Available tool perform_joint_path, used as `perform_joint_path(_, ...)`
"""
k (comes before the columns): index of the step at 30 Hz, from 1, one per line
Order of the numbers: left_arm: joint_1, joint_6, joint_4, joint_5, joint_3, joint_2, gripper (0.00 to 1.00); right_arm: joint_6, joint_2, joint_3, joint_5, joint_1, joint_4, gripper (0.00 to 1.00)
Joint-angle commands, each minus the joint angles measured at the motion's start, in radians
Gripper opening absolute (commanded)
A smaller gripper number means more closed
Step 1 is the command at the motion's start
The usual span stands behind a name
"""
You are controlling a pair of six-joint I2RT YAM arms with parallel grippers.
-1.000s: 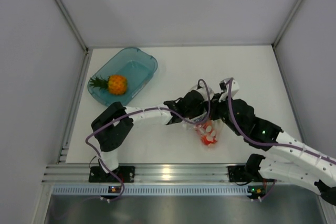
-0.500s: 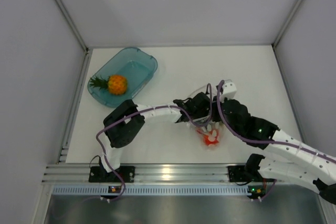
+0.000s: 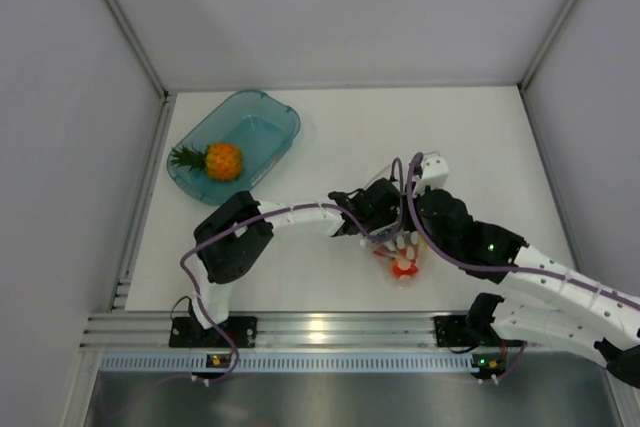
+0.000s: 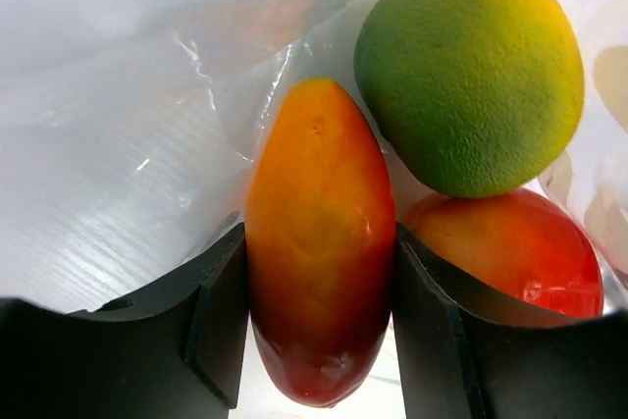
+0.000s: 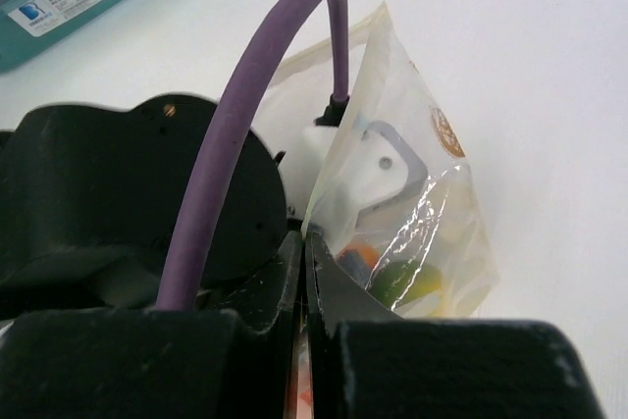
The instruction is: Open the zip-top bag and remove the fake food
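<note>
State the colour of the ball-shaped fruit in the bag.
Ball-shaped fruit: green-yellow; left wrist view.

Up top, the fixed camera sits above and behind the arm bases, looking steeply down over the whole desk point(image 3: 480, 137) to its far edge. The left wrist camera is jammed in close, peering along the left end effector point(image 4: 316, 282) at fake food point(image 4: 461, 76) that fills its frame. The right wrist camera looks low along the right end effector point(image 5: 302, 252) toward the far-left corner. All three share the zip-top bag point(image 5: 432, 203); top and right wrist share the teal tray point(image 3: 285, 117).
</note>
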Motion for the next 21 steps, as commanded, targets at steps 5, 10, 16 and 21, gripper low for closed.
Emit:
perform_joint_path(5, -0.048, -0.003, 0.232, -0.022, -0.154, -0.151, 0.00, -0.045, 0.011, 0.069, 0.020, -0.067, 0.064, 0.00)
perform_joint_path(10, -0.048, -0.024, 0.325, -0.047, -0.220, -0.200, 0.00, -0.083, 0.022, 0.082, -0.029, -0.127, 0.047, 0.00)
perform_joint_path(16, -0.048, -0.057, 0.376, -0.166, -0.269, -0.260, 0.00, -0.106, 0.048, 0.082, -0.044, -0.142, 0.028, 0.00)
perform_joint_path(21, -0.048, -0.041, 0.468, -0.164, -0.324, -0.317, 0.00, -0.083, 0.075, 0.085, -0.007, -0.182, -0.004, 0.00)
